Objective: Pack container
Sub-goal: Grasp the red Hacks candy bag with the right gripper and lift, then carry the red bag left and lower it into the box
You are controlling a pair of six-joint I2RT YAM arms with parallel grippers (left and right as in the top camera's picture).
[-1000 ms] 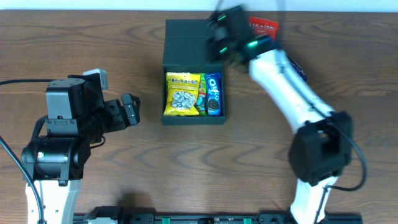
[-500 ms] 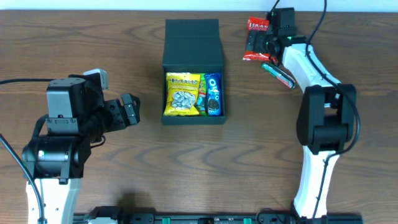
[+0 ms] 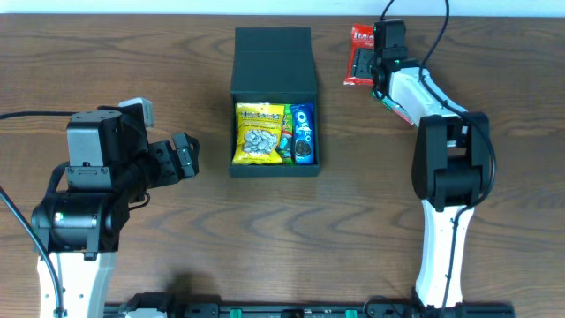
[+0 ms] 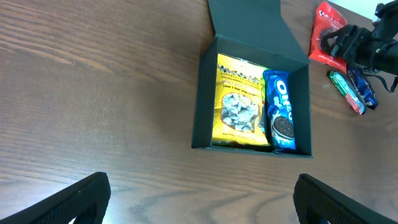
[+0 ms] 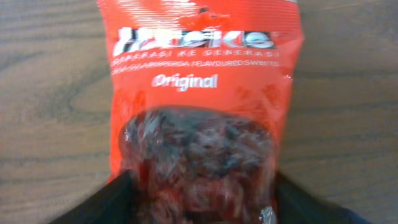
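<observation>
The container [image 3: 274, 62], a dark box with its flap lid laid open toward the back, sits at the table's middle back and shows again in the left wrist view [image 4: 249, 25]. Inside lie a yellow packet [image 3: 259, 134], a thin green one [image 3: 286, 132] and a blue Oreo pack [image 3: 302, 132]. A red snack packet [image 3: 359, 55] lies flat on the table to the box's right. My right gripper [image 3: 371, 64] is at it, and its jaws press the packet's [image 5: 199, 93] lower end from both sides [image 5: 202, 199]. My left gripper [image 3: 187, 156] hangs open and empty left of the box [image 4: 202, 199].
A green packet [image 4: 345, 90] and a blue one [image 4: 364, 90] lie on the wood just right of the red packet, partly under my right arm. The table's back edge runs close behind the box and the red packet.
My right arm swung from above the box's lid to the red packet at the back right. Its jaws opened wide, then closed in on the packet. The left arm stayed still.
</observation>
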